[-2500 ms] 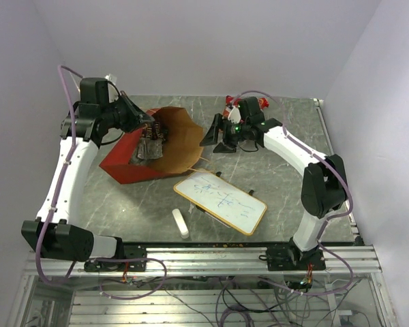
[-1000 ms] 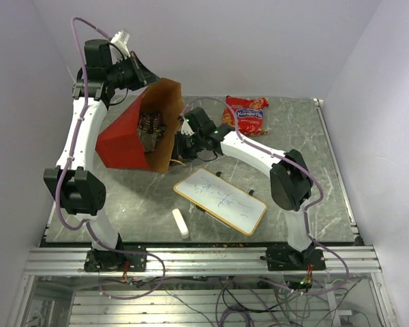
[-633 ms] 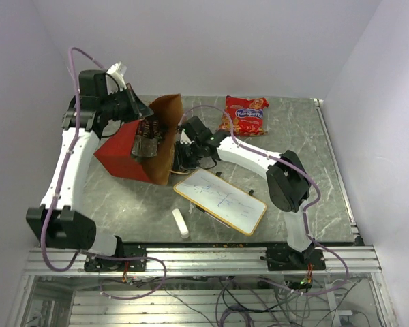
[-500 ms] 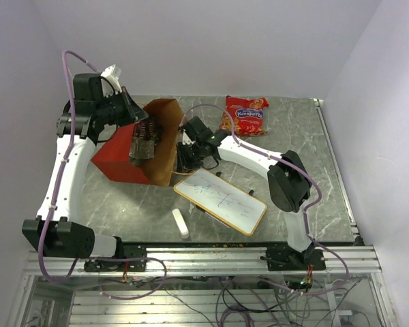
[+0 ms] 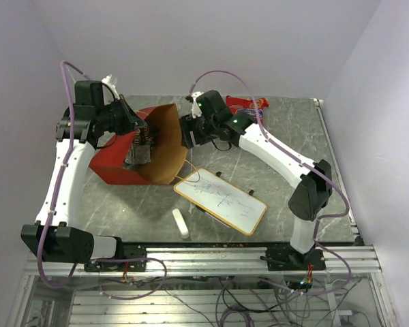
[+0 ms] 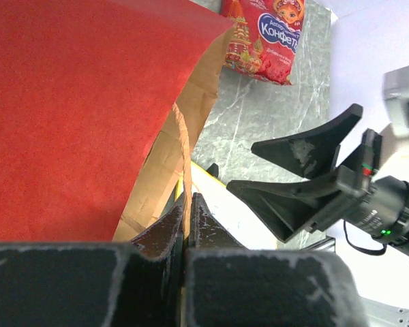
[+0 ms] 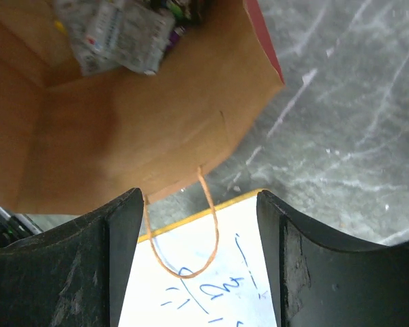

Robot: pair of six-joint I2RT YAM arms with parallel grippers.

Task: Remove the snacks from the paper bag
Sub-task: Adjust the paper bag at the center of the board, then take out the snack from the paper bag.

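The red paper bag (image 5: 112,163) lies tilted on its side, its brown inside (image 5: 165,146) open toward the right. My left gripper (image 5: 138,127) is shut on one of the bag's twine handles; in the left wrist view (image 6: 187,199) its jaws pinch the twine. Small silvery and purple packets (image 5: 138,151) lie deep inside the bag and also show in the right wrist view (image 7: 116,27). My right gripper (image 5: 189,131) is open and empty above the bag's mouth (image 7: 199,204). The red-orange snack bag (image 5: 249,103) lies on the table at the back, partly behind the right arm.
A white whiteboard (image 5: 221,199) with blue scribbles lies in front of the bag's mouth, a twine handle (image 7: 184,235) resting over its corner. A small white eraser stick (image 5: 180,223) lies near the front edge. The table's right half holds the right arm, the red-orange snack bag and part of the whiteboard.
The bag, held up earlier, has come down and its mouth gapes wider. My right gripper has moved from the bag's lower lip up and toward the back, now covering part of the red-orange bag.
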